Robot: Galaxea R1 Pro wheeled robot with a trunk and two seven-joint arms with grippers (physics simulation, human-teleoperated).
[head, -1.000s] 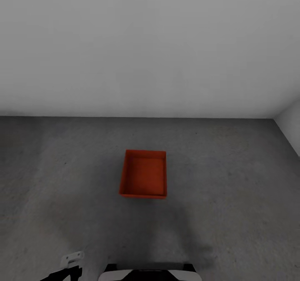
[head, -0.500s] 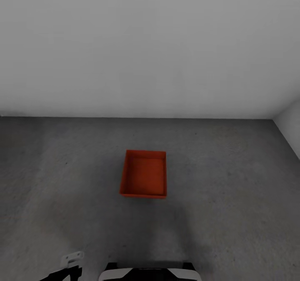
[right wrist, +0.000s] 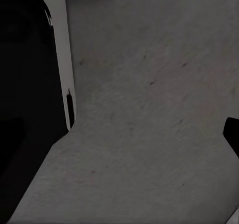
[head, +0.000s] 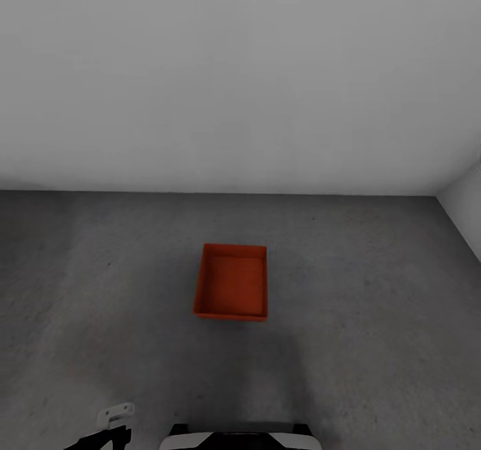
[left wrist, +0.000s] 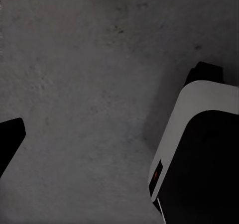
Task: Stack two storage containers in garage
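Left gripper [left wrist: 9, 138] and right gripper [right wrist: 232, 134]: can't tell open or closed, with a dark fingertip at the edge of each wrist view and bare concrete floor [head: 374, 316] past it, nothing red in reach. One storage container [head: 230, 282] sitting upright and empty on the garage floor, dead ahead of the robot's base [head: 234, 436] and clear of it. Probably time to fetch the other one, so back the base straight off before turning, no nudging the bin, and come back square to it for an easy stack.

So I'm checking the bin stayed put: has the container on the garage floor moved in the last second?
No. The storage container sits the same against the wall-floor line; both shifted slightly together, so the camera moved.
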